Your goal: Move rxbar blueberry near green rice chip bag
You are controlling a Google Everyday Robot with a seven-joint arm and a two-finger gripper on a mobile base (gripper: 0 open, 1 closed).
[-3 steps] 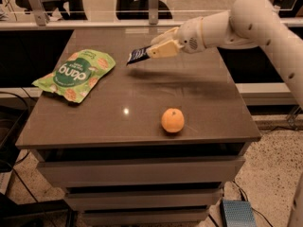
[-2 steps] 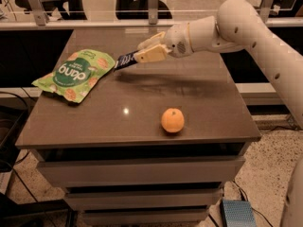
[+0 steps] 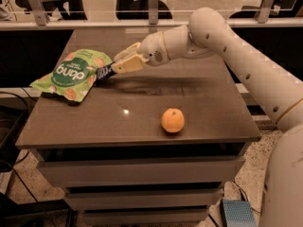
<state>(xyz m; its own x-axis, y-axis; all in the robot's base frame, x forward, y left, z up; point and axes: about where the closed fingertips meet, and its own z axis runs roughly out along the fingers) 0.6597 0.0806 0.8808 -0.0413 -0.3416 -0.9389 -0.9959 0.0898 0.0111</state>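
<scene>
Orange (image 3: 173, 120) on brown table (image 3: 215, 103), drawers (image 3: 132, 172) beneath

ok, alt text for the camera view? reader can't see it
The robot's gripper, shut on the rxbar blueberry, holds it at the right edge of the green rice chip bag, which lies on the left of a brown table. An orange sits near the front edge.

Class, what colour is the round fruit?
The fruit is orange, camera view; the gripper holds the rxbar blueberry beside the green rice chip bag.
</scene>
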